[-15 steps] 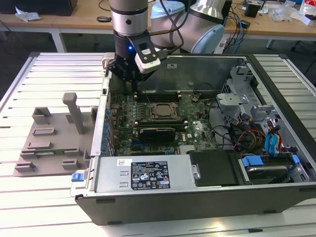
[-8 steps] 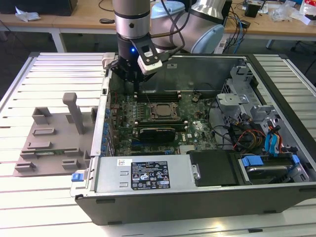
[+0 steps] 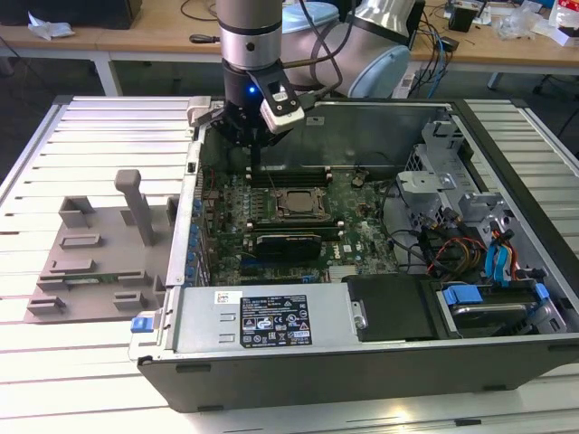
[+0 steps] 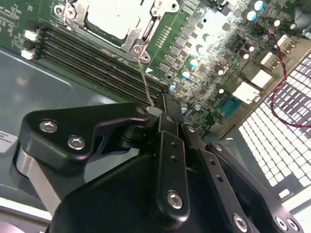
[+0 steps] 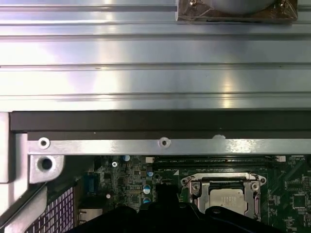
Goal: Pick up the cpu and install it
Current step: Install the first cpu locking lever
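Note:
The cpu (image 3: 297, 202) lies flat in its dark metal-framed socket in the middle of the green motherboard, silvery top plate up. It is also seen in both wrist views (image 4: 114, 17) (image 5: 228, 198). My gripper (image 3: 256, 165) hangs just behind the socket, toward the case's back wall, fingers pointing down. In the second wrist view the gripper (image 4: 158, 112) has its fingers drawn together on the end of the thin wire socket lever (image 4: 144, 77), which rises from the socket's corner. The gripper does not touch the cpu.
The open computer case (image 3: 507, 362) lies on a slatted metal table (image 3: 118, 136). A long grey labelled box (image 3: 262, 321) spans its near side. Drive bays and cables (image 3: 479, 244) fill the exterior view's right. A grey fixture tray (image 3: 99, 262) sits on the exterior view's left. Memory slots (image 4: 92, 58) run beside the socket.

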Available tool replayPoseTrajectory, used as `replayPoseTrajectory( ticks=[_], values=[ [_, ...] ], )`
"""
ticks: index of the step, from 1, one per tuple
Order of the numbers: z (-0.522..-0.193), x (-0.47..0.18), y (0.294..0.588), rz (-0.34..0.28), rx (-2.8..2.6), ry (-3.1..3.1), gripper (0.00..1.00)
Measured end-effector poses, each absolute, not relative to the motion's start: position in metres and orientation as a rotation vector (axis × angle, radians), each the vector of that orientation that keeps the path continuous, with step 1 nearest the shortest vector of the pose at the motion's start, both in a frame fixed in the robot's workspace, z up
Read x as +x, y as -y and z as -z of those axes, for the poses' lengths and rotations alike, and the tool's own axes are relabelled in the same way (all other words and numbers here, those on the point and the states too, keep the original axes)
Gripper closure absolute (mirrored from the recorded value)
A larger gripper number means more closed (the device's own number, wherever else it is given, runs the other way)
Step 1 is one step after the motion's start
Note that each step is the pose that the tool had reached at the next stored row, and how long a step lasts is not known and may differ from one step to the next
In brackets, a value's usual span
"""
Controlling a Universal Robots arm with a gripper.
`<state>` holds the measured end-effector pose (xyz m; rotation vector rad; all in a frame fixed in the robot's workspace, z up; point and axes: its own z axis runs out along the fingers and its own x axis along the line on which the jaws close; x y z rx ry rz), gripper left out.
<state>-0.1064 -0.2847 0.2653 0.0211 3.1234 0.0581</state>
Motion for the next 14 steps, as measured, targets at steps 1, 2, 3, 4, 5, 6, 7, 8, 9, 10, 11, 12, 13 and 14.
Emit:
replayPoseTrajectory(
  ticks=[1,2,3,4,5,6,7,8,9,10,11,12,13,14],
  values=[
    [-0.265,-0.105,0.285,-0.057,0.021,-3.123,0.89],
    [-0.265,-0.104,0.285,-0.057,0.020,-3.124,0.89],
    [-0.265,-0.103,0.285,-0.057,0.021,-3.123,0.89],
    [-0.265,-0.102,0.285,-0.057,0.020,-3.123,0.89],
    [-0.265,-0.102,0.285,-0.057,0.021,-3.123,0.89],
    [-0.265,-0.101,0.285,-0.056,0.020,-3.123,0.89],
    [-0.265,-0.100,0.285,-0.056,0.020,-3.123,0.89],
    [-0.265,-0.098,0.285,-0.055,0.020,-3.123,0.89],
    [-0.265,-0.097,0.285,-0.055,0.020,-3.123,0.89],
    [-0.264,-0.095,0.285,-0.055,0.020,-3.123,0.89],
    [-0.264,-0.094,0.285,-0.055,0.020,-3.123,0.89],
    [-0.264,-0.092,0.285,-0.055,0.020,-3.123,0.89],
    [-0.264,-0.092,0.285,-0.055,0.020,-3.123,0.89],
    [-0.264,-0.091,0.285,-0.055,0.020,-3.123,0.89]
  ],
)
